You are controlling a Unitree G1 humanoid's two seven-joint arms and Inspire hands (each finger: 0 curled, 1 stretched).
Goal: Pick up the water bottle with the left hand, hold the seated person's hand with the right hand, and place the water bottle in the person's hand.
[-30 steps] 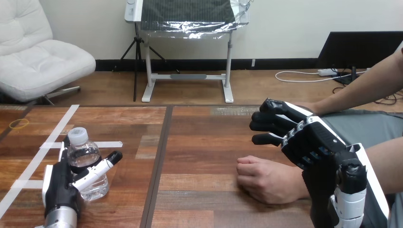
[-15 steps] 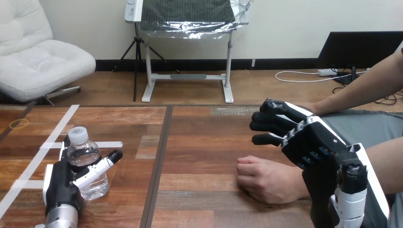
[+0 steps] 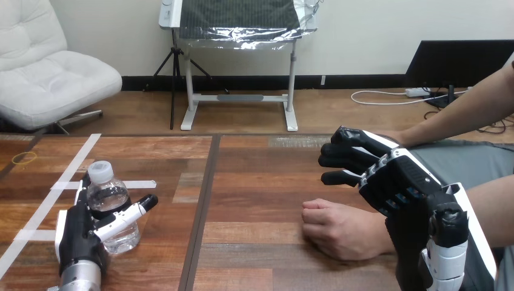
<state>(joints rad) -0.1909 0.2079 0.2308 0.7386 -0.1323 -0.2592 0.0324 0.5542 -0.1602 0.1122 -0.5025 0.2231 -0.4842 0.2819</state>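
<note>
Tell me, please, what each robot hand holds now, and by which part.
The left hand holds nothing yet; it is open round the water bottle's body, below the cap. The right hand holds nothing; its fingers are not round the person's hand.

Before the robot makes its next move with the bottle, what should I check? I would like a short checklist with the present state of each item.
1. Left hand closed round the water bottle: not ok, it is still open, its thumb across the front.
2. Water bottle upright, cap on: ok.
3. Water bottle lifted off the table: not ok, its base seems to rest on the wood.
4. Right hand holding the person's hand: not ok, it hovers above, apart.
5. Person's hand open to receive: not ok, it is a fist on the table.
</note>
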